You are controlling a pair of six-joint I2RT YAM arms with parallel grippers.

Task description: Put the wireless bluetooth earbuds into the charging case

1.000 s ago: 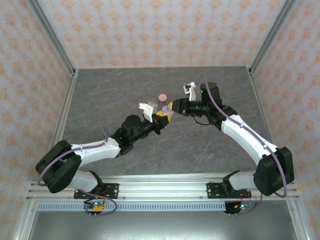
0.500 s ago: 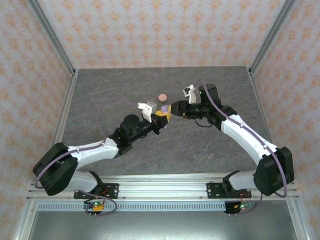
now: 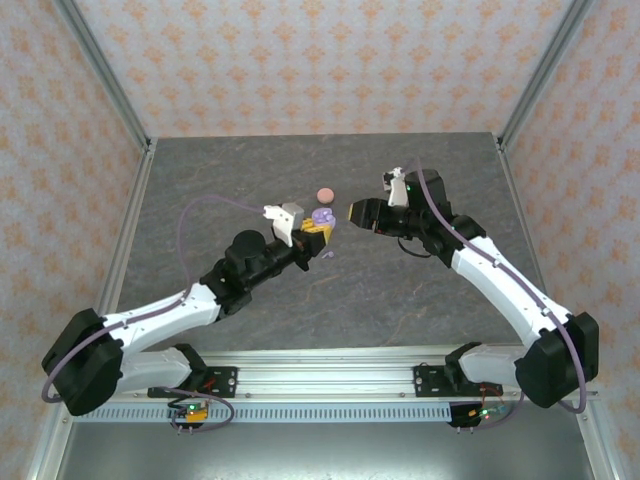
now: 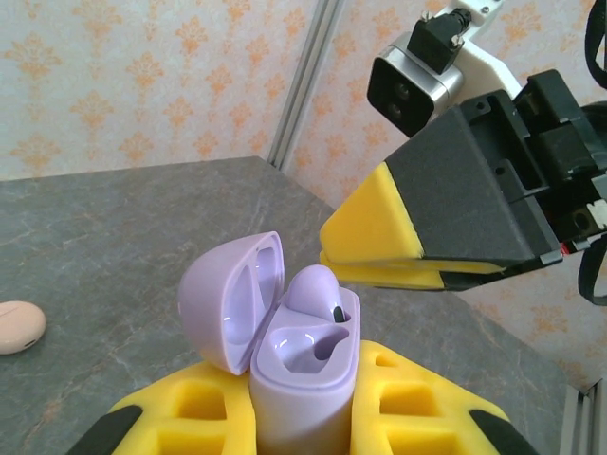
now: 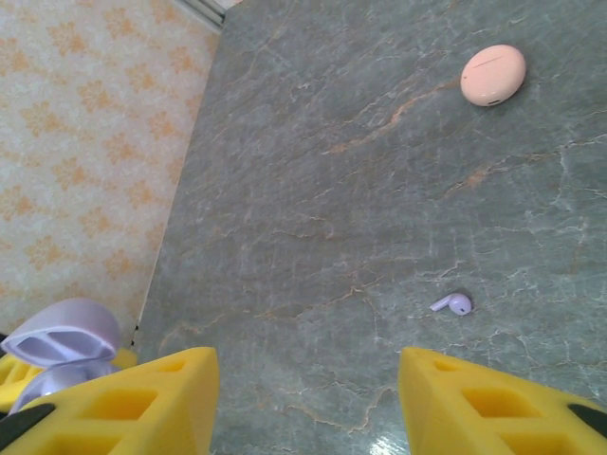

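Standing upright, the lilac case (image 4: 303, 408) gapes open.

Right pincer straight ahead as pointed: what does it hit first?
Probably the bare table top; the open lilac charging case held by the left pincer is off to the left, outside the right pincer's path.

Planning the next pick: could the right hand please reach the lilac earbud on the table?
Probably yes: the right hand is open and empty, and the earbud lies ahead on bare table.
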